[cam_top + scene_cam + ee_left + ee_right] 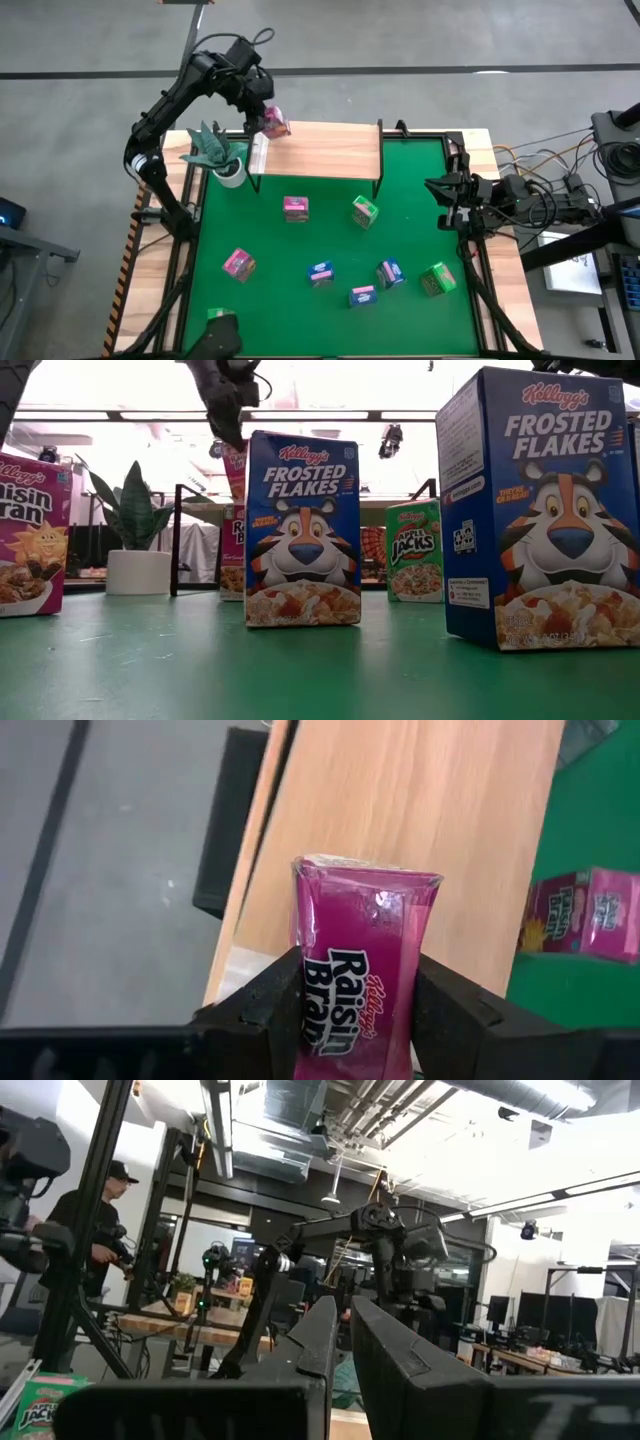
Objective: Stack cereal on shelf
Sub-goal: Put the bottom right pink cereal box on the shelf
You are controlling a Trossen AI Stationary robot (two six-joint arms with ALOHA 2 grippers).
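Here the left claw point(355, 1010) is clamped on a pink cereal box point(362, 965), its two fingers pressing the box's sides, and it hangs over the end of the shelf point(320, 150) that carries the white label, just above the wood. This looks like the placing step for the first box: no box shows on the plank. The next move likely calls for a lowering until the box's base meets the wood, well inside the edge, then a release. The left arm reaches up and forward from its base, wrist bent downward. Beyond the claw, past the plank's front edge, the other boxes sit loose on the green mat point(400, 300): two pink, three green and three blue. A potted plant point(222, 155) stands beside the shelf's labelled end. Far off at the mat's other side, the right claw point(440, 200) waits with its fingers close together, holding nothing.
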